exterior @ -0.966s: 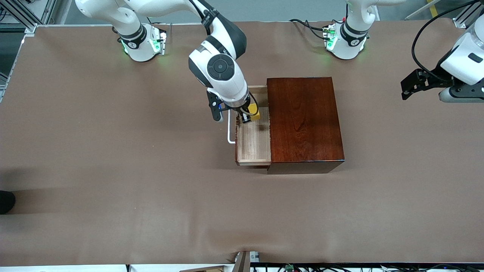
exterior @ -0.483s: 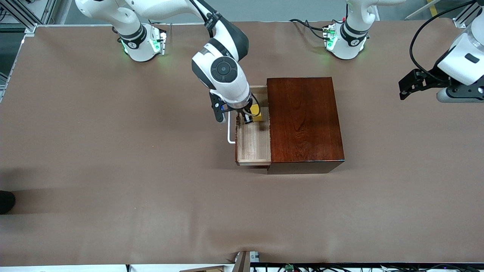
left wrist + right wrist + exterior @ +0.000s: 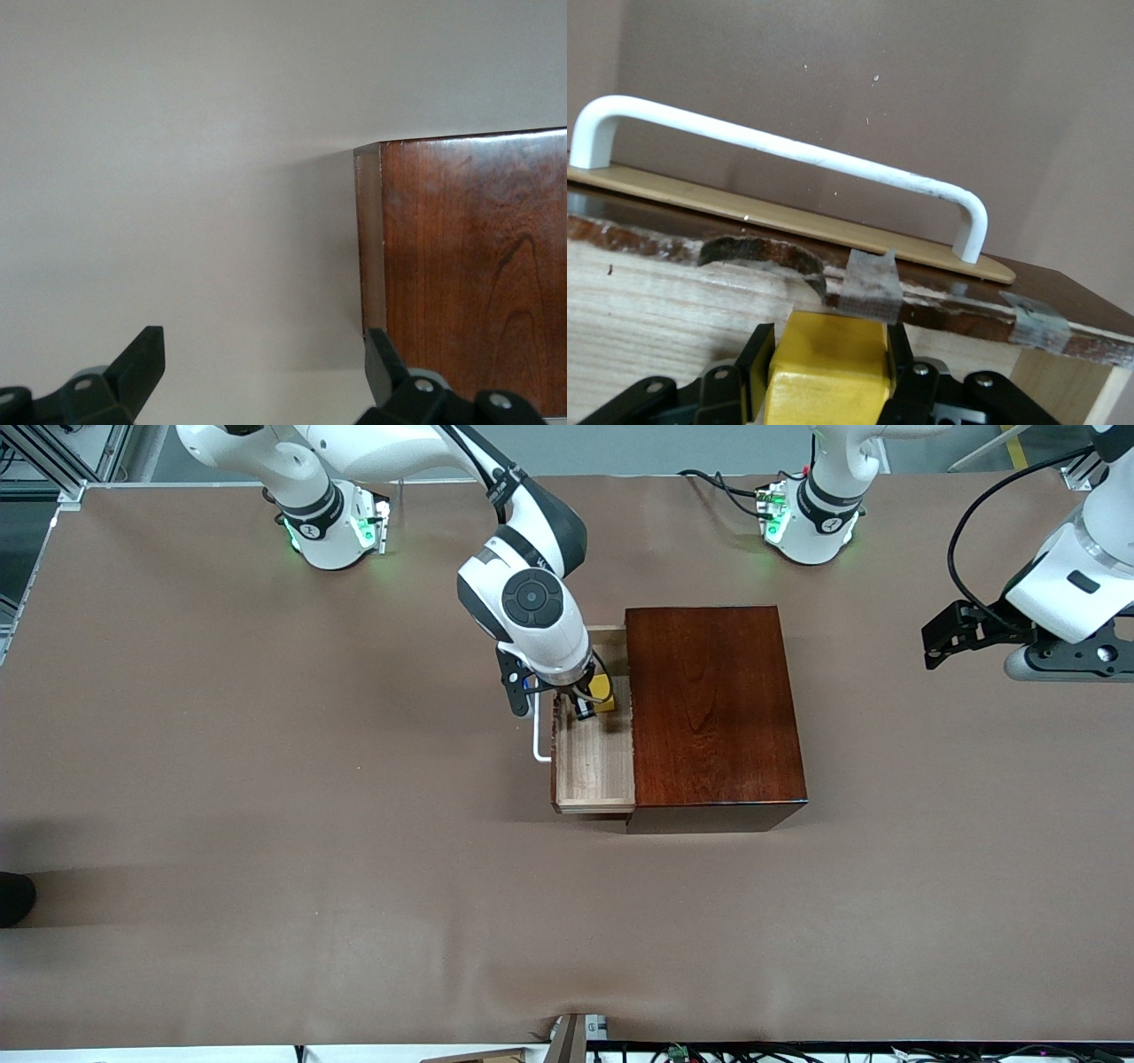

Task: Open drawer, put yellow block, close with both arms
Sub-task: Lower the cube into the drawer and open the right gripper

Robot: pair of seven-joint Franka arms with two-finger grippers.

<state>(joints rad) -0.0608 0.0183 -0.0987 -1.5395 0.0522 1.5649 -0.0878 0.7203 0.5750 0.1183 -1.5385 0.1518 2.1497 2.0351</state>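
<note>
The drawer [image 3: 592,772] stands pulled out of the dark mahogany box [image 3: 713,708] toward the right arm's end, white handle [image 3: 537,737] outermost. My right gripper [image 3: 589,703] is shut on the yellow block [image 3: 602,689] and holds it low inside the drawer, over the part farthest from the front camera. In the right wrist view the block [image 3: 828,359] sits between the black fingers [image 3: 756,354], with the handle [image 3: 788,152] and pale drawer floor [image 3: 647,301] past it. My left gripper [image 3: 941,640] is open and empty, over the table toward the left arm's end; its wrist view shows its fingers [image 3: 142,356] and the box [image 3: 478,266].
Brown paper covers the table [image 3: 266,797]. Cables lie by the left arm's base [image 3: 811,509]. A dark object [image 3: 13,897] shows at the table's edge toward the right arm's end.
My right gripper has shifted a little toward the box with the yellow block, lower into the drawer. My left gripper has drifted slightly toward the box.
</note>
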